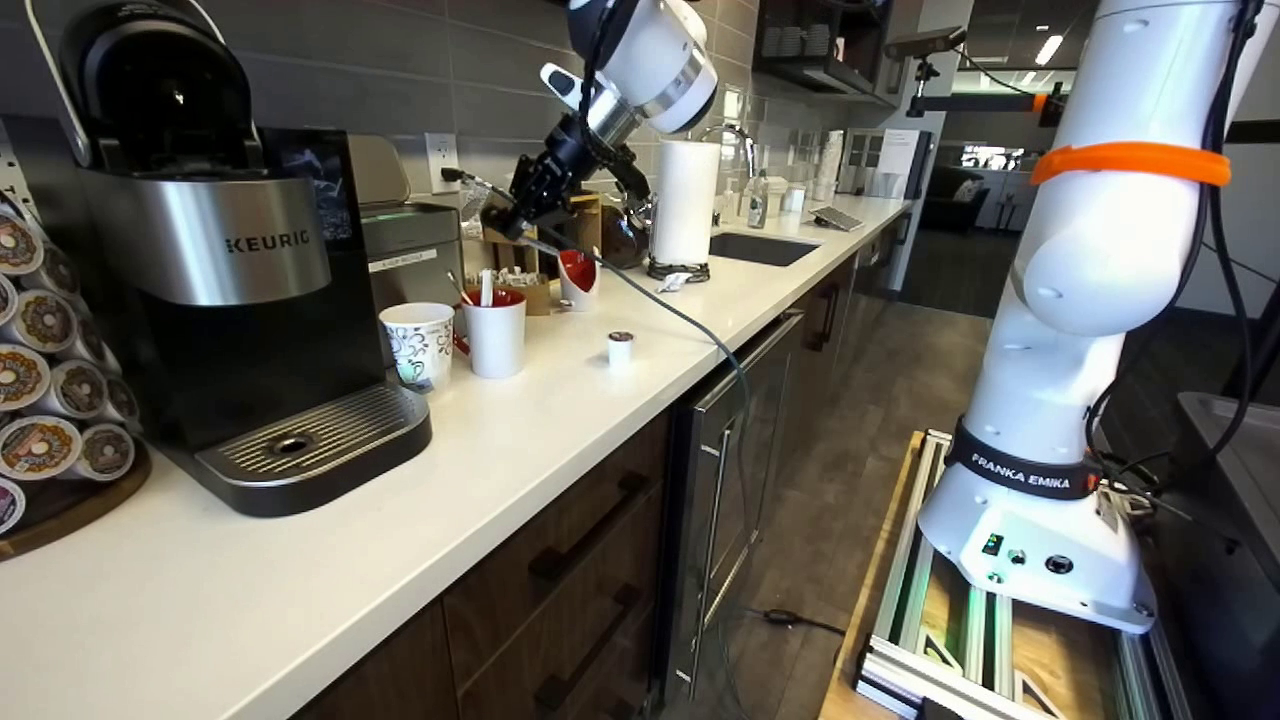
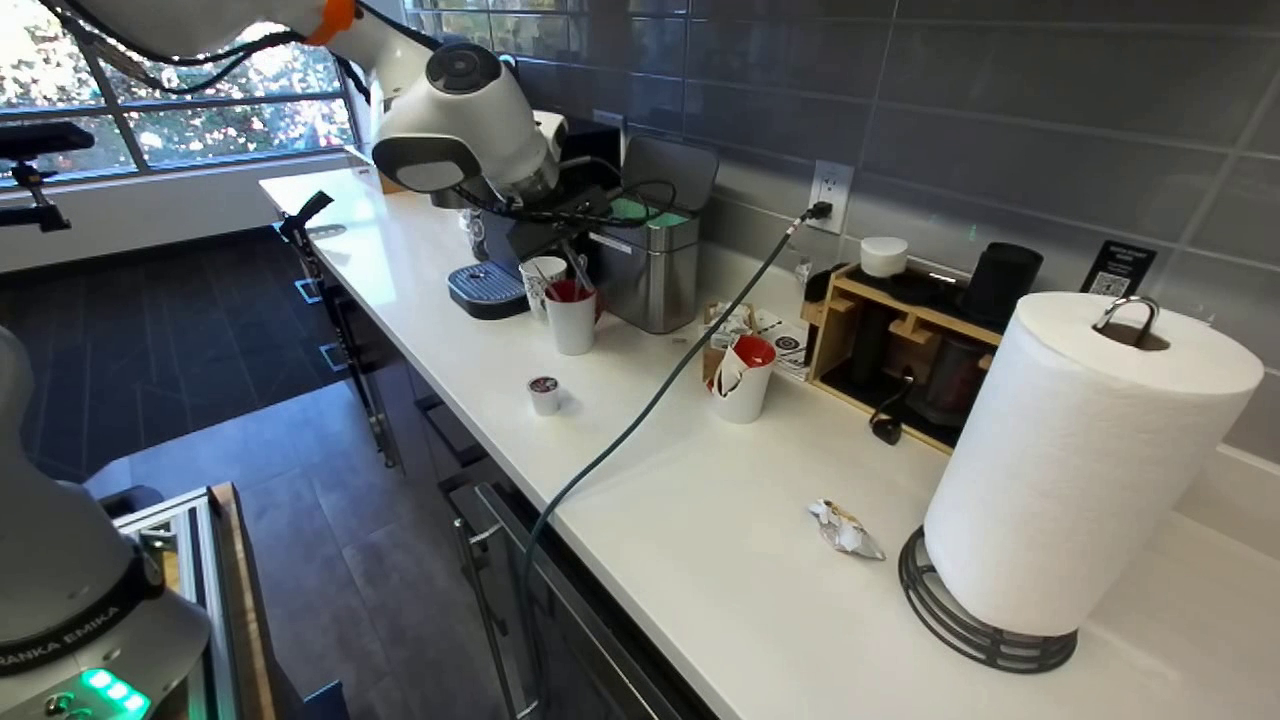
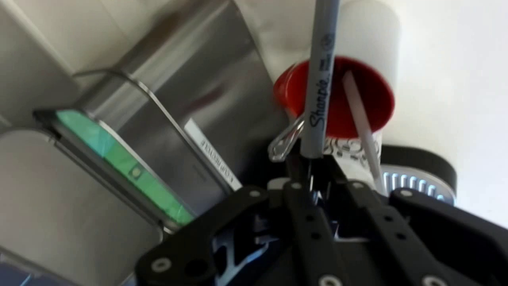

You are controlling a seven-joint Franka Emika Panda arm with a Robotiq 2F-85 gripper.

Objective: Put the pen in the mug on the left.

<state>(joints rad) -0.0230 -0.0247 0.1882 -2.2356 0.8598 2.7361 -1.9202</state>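
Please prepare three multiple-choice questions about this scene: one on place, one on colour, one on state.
1. The coffee pod stands on the:
A) floor
B) counter
C) drip tray

2. Inside, the mug with the white stick is:
A) red
B) blue
C) green

3. The pen is:
A) on the counter
B) in the sink
C) in the gripper

1 B: both exterior views show it there.
2 A: the wrist view shows its red interior.
3 C: the wrist view shows it gripped.
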